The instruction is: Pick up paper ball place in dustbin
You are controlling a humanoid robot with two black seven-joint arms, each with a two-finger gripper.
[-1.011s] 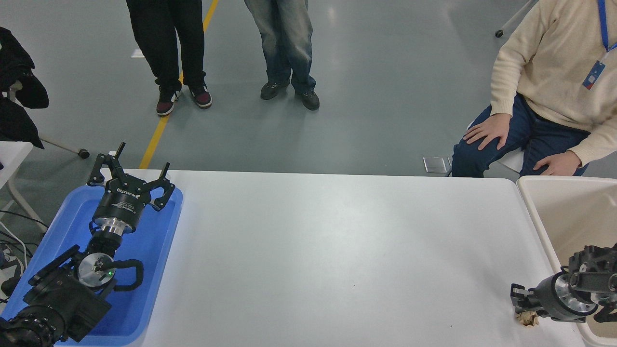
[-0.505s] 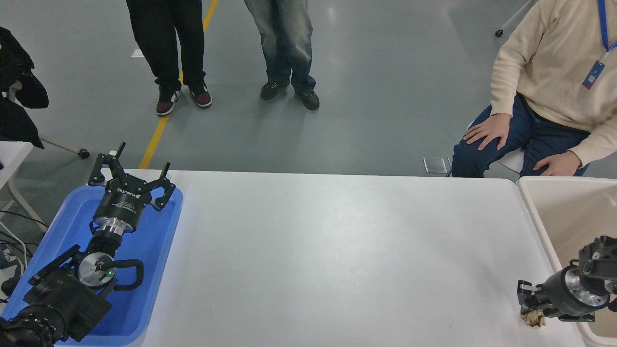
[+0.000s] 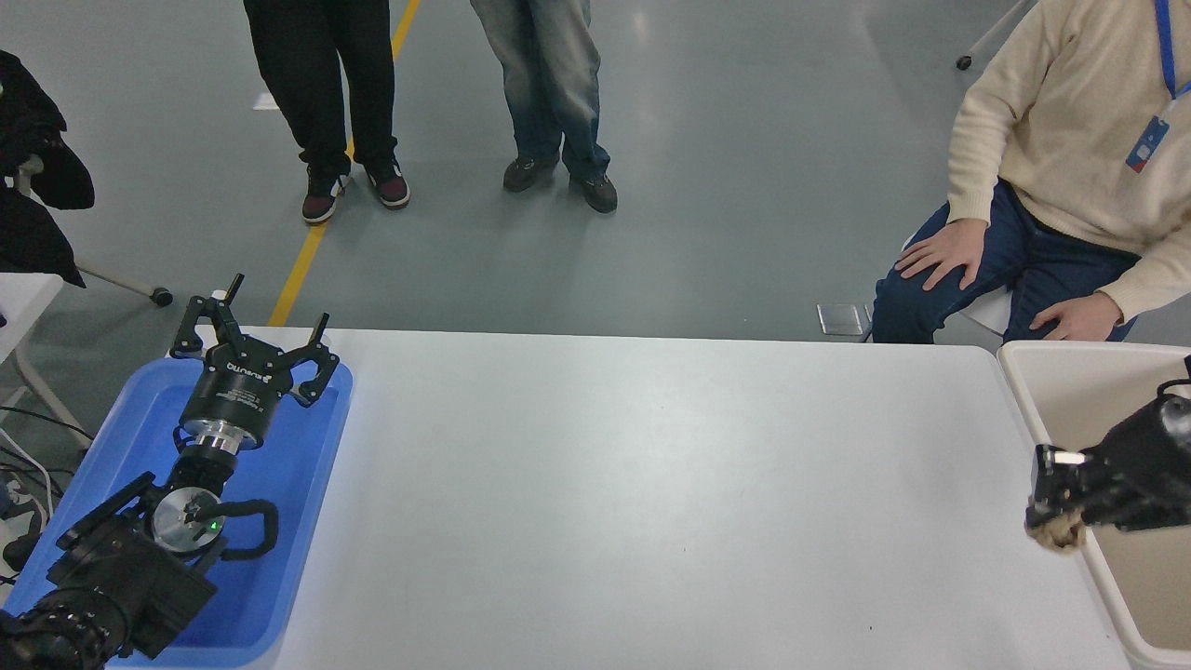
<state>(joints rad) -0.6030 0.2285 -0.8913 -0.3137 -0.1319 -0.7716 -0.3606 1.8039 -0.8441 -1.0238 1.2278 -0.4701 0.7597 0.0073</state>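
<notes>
The tan paper ball (image 3: 1058, 533) hangs above the table's right edge, pinched in my right gripper (image 3: 1054, 507), which is shut on it. The arm comes in from the right edge, over the rim of the cream dustbin (image 3: 1028, 409) that stands beside the table at the right. Only the lower part of the ball shows under the black fingers. My left gripper (image 3: 251, 335) is parked over the blue tray (image 3: 298, 484) at the lower left, fingers spread open and holding nothing.
A seated person in a cream sweater (image 3: 1051, 158) is at the far right behind the dustbin, hands on knees. Two people (image 3: 549, 93) stand on the floor beyond the table. A black chair (image 3: 37, 158) is at the far left.
My right gripper has closed on the paper ball, lifted it off the table and carried it up and back toward the dustbin's rim. The left arm has not moved.
</notes>
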